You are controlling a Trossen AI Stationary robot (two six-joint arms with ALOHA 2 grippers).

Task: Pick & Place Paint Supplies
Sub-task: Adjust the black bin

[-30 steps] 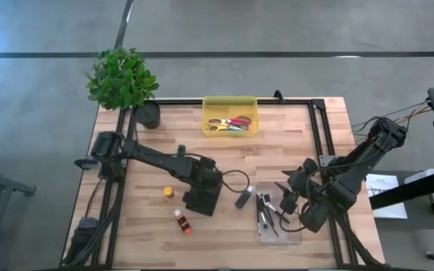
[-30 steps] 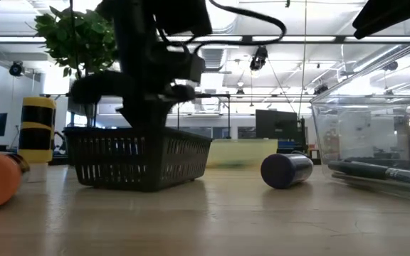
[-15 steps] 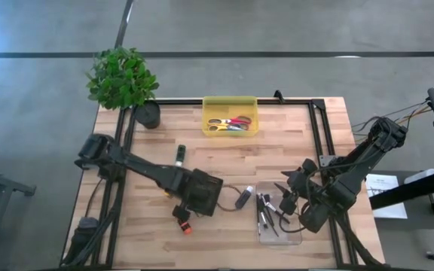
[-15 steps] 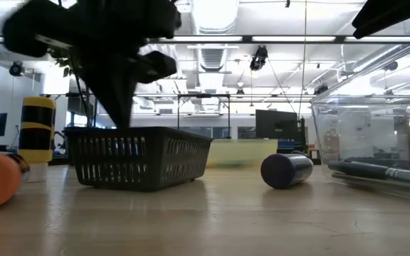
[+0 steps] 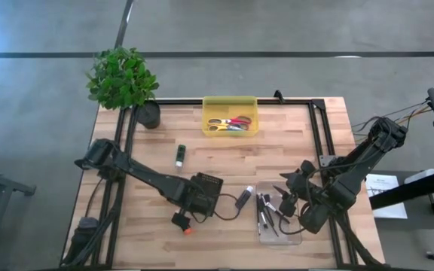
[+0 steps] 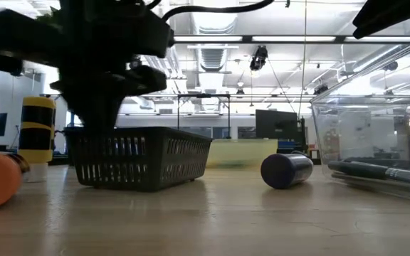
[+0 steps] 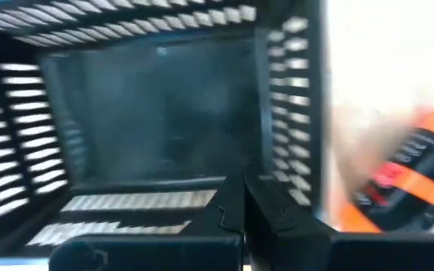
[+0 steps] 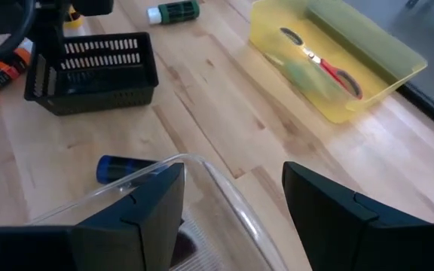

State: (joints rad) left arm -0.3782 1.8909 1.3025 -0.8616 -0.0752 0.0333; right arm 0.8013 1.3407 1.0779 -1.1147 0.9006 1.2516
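Left gripper (image 7: 243, 199) pinched together, nothing between the fingers, hovering at the near rim of the black mesh basket (image 5: 204, 192) in the middle of the table (image 5: 292, 143). Basket looks empty from the left wrist view. Orange-red paint tube (image 7: 398, 177) just beside the basket on the near left, not in it.

Right gripper (image 8: 232, 199) partly open, holding nothing, parked over the clear plastic bin (image 5: 279, 222) at the near right. A few dark-handled brushes (image 5: 264, 214) already lying in that bin, so some of the sorting looks done.

Still loose on the wood: blue-purple tube (image 8: 123, 167) between basket and bin, green tube (image 5: 179, 155) farther back on the left, plus what might be a yellow-orange one (image 8: 71, 16) mostly hidden behind the left arm, hard to say. Yellow tray (image 5: 230, 117) at the far edge with scissors (image 5: 228, 123) inside, potted plant (image 5: 121, 79) at the far left corner.

Roughly partway: brushes binned, tubes all left to go.
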